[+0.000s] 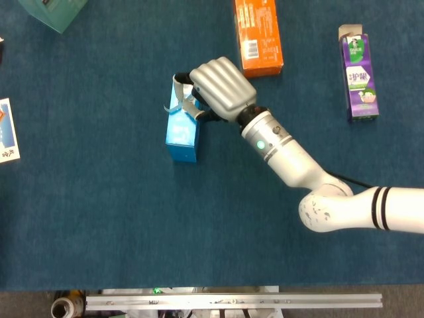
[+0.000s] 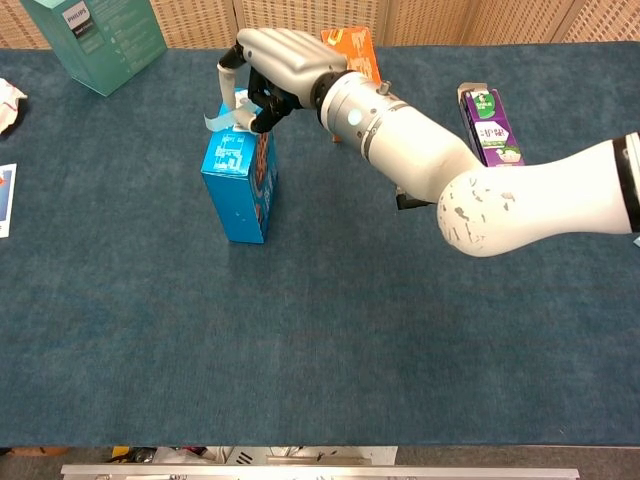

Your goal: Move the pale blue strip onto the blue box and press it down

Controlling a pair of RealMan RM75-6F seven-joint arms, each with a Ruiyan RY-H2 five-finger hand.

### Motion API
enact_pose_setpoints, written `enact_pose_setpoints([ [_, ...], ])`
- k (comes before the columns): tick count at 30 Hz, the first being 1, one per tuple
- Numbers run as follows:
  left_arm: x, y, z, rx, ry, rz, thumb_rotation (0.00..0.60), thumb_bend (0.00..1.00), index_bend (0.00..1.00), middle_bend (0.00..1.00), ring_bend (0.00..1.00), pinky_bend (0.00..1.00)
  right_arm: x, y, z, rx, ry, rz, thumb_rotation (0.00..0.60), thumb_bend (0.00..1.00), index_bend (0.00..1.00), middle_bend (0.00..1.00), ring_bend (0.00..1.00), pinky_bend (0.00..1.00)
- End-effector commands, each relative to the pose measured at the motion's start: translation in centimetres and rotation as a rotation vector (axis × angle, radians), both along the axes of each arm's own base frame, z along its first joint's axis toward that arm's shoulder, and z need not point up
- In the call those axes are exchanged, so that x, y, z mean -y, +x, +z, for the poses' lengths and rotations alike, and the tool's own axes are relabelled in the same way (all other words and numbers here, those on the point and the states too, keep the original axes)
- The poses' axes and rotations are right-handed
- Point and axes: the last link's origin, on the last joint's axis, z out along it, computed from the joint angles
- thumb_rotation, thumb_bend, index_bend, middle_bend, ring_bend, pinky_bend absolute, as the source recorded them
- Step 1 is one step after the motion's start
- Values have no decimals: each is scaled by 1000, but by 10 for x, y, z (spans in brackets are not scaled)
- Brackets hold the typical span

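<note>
Chest view: strip (image 2: pixel 222 112) sideways atop box (image 2: pixel 238 185)

Place: a robot test bench of a lab sort, not a home or shop.
Worktop (image 2: pixel 300 340): covered edge to edge in dark blue felt-like cloth, with a bare aluminium rail (image 1: pixel 232 301) along its near edge.
Backdrop: woven tan panels (image 2: pixel 200 20) stand behind the far edge.
Goods: retail packs laid well apart like test props, namely an orange carton (image 1: pixel 258 33), a purple carton (image 1: pixel 358 76), a teal box (image 2: pixel 100 40) and a blue box (image 2: pixel 238 185).
Machine: a white robot arm (image 2: pixel 480 190) reaches over the cloth.
</note>
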Motion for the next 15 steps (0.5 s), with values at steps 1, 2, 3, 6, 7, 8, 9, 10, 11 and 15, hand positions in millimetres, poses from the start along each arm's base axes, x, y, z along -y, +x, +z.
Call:
enact_pose_setpoints([
  [1, 0, -1, 0, 0, -2, 2, 600, 493, 185, 521, 484, 531, 0, 0, 2, 3, 4, -3, 600, 367, 517, 1000, 1000, 1000],
  [2, 0, -1, 0, 0, -3, 1, 600, 493, 184, 521, 483, 531, 0, -1, 3, 3, 7, -4, 600, 367, 515, 1000, 1000, 1000],
  [3, 0, -1, 0, 1, -3, 1, 600, 493, 184, 521, 483, 531, -1, -1, 3, 4, 11, -6, 600, 367, 511, 1000, 1000, 1000],
  [6, -1, 0, 0, 3, -3, -4, 600, 493, 183, 519, 483, 531, -1, -1, 6, 9, 20, -11, 600, 367, 504, 1000, 1000, 1000],
  [7, -1, 0, 0, 4, -2, -5, 600, 493, 183, 518, 482, 531, -1, -1, 7, 10, 20, -12, 600, 367, 503, 1000, 1000, 1000],
  [8, -1, 0, -1, 4, -2, -6, 600, 493, 182, 517, 482, 531, -1, 0, 7, 12, 22, -14, 600, 367, 501, 1000, 1000, 1000],
  [9, -1, 0, -1, 6, -4, -7, 600, 493, 182, 515, 481, 531, -1, 0, 8, 14, 26, -15, 600, 366, 496, 1000, 1000, 1000],
  [10, -1, 0, -1, 7, -7, -6, 600, 493, 182, 513, 480, 531, -1, 0, 9, 17, 31, -17, 598, 365, 489, 1000, 1000, 1000],
  [11, 0, 0, -2, 8, -10, -4, 600, 493, 182, 512, 480, 531, 0, 1, 10, 24, 38, -21, 584, 365, 480, 1000, 1000, 1000],
  [15, 1, -1, -2, 8, -8, 2, 600, 493, 182, 512, 480, 531, 1, 3, 12, 32, 58, -26, 428, 367, 453, 1000, 1000, 1000],
])
